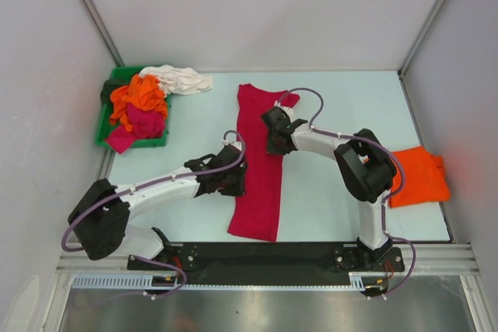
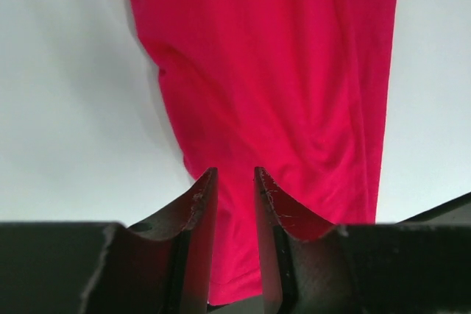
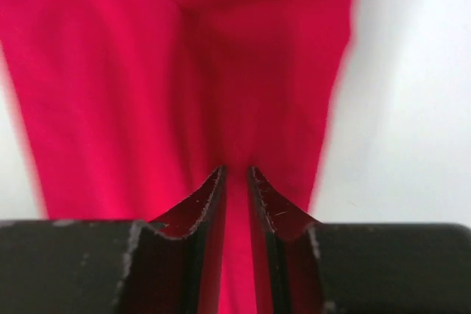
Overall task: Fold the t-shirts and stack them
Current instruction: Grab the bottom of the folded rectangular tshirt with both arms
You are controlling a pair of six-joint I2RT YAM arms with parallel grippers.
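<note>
Green bin on pale table

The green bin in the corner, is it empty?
No, the green bin is heaped with orange and magenta t-shirts.

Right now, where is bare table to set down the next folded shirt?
Bare: the far right corner, between the red shirt and the right wall, behind the right arm; and the patch between the green bin and the red shirt. Crowded: around the orange shirt, under the right arm.
</note>
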